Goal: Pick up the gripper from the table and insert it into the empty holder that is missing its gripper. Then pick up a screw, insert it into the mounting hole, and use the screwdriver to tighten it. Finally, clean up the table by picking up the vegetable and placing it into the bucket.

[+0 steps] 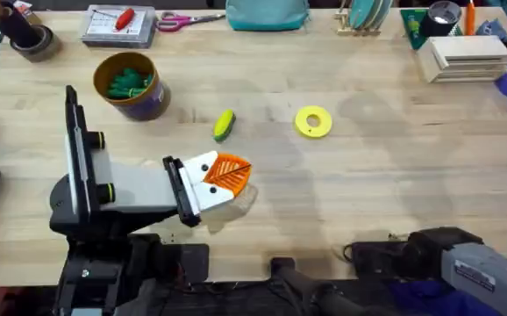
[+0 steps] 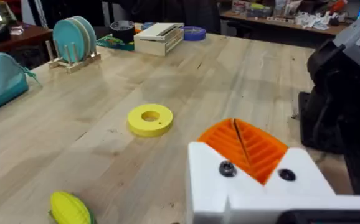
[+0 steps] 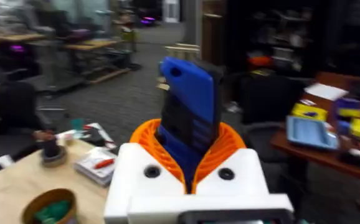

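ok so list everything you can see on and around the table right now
bucket: 1, ochre rim with dark blue wall, green items inside, back left of table
vegetable: 1, yellow toy corn with green husk, mid table
ring disc: 1, yellow, right of the corn
scissors: 1, pink handles, back edge
parts box: 1, grey with a red tool on top, back left
pouch: 1, teal, back centre
plate rack: 1, teal plates in a wooden stand, back right
white box: 1, back right corner
screwdriver: 1, blue handle, held upright in right gripper
left gripper: white with orange pads, shut, low over table centre
right gripper: shut on the screwdriver, lifted off the table
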{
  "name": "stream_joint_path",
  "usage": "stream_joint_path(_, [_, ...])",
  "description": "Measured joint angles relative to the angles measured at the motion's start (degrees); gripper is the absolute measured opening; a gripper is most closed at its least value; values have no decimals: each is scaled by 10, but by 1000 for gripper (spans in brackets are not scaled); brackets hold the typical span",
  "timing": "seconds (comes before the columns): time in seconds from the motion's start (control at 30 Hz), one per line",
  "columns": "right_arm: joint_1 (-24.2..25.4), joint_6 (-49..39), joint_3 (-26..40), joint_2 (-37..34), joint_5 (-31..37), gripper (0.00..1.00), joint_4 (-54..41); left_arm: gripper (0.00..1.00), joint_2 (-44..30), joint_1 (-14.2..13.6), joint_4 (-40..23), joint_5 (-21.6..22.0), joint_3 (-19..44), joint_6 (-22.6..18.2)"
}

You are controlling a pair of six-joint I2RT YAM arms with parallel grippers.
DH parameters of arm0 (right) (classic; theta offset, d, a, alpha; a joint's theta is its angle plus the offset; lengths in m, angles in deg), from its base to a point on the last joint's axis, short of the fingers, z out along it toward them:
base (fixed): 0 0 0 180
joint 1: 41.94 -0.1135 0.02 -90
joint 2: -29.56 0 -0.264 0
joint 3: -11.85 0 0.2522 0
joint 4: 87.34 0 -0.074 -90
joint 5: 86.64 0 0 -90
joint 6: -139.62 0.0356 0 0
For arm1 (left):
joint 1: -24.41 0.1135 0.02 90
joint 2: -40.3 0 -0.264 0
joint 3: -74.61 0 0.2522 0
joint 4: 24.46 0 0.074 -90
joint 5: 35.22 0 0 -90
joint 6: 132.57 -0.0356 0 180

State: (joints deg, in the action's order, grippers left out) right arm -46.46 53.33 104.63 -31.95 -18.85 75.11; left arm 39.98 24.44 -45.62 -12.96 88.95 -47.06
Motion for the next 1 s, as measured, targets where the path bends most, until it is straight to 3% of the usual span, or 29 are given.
stream_joint_path(0.13, [-30, 6, 0, -14, -32, 26, 30, 8, 0, 0, 0, 0, 0, 0])
stream_joint_path(0.47, [-134, 66, 0, -143, -161, 26, 230, 8, 0, 0, 0, 0, 0, 0])
stream_joint_path(0.77, [-217, 90, 0, -179, -240, 26, 244, 8, 0, 0, 0, 0, 0, 0])
stream_joint_path(1.0, [-224, 97, 0, -178, -317, 26, 248, 8, 0, 0, 0, 0, 0, 0])
